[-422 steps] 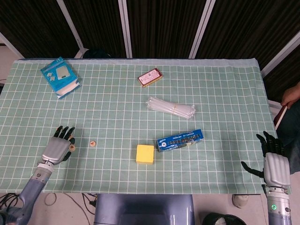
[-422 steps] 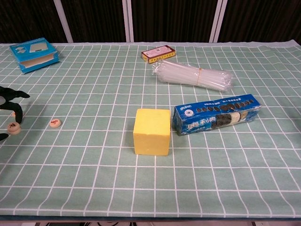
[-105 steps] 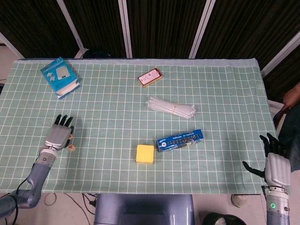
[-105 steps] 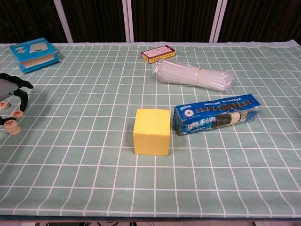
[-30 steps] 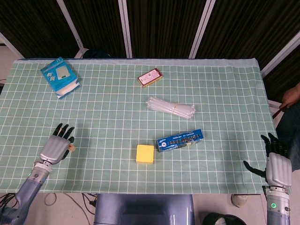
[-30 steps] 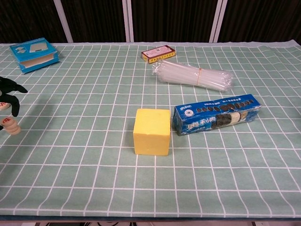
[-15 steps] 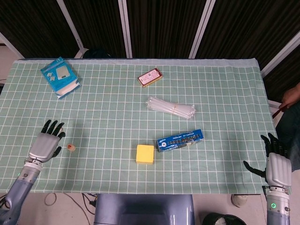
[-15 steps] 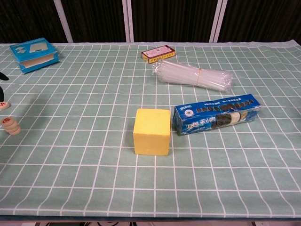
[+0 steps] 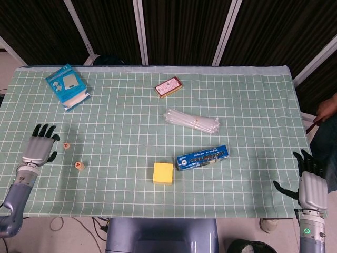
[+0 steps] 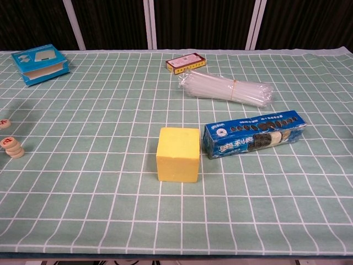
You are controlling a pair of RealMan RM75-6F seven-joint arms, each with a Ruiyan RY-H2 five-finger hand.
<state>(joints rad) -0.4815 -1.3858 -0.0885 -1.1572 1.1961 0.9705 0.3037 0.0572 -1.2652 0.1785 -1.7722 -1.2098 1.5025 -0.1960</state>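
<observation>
The left robot hand is hovering at the left edge of the checked surface, fingers spread wide and holding nothing. Just to its right a single disc is lying flat, and a little nearer and further right the stacked discs are sitting one on the other.

These small round game pieces are looking light, stiff and smooth-sided, likely wood. They are probably best pinched across the rim between thumb and fingertip, since they are lying too low for a full grasp. The stack is likely to topple or slide on the cloth if nudged.

In the chest view the single disc is being cut off by the left frame edge. The stacked discs are showing a red mark too small to read. That view is showing neither robot hand.

Far right, the right robot hand is hanging off the near corner of the surface. Its fingers are apart and empty, and its palm side is facing away from the camera. At the right edge a person's arm is partly showing, the rest lying out of frame.
</observation>
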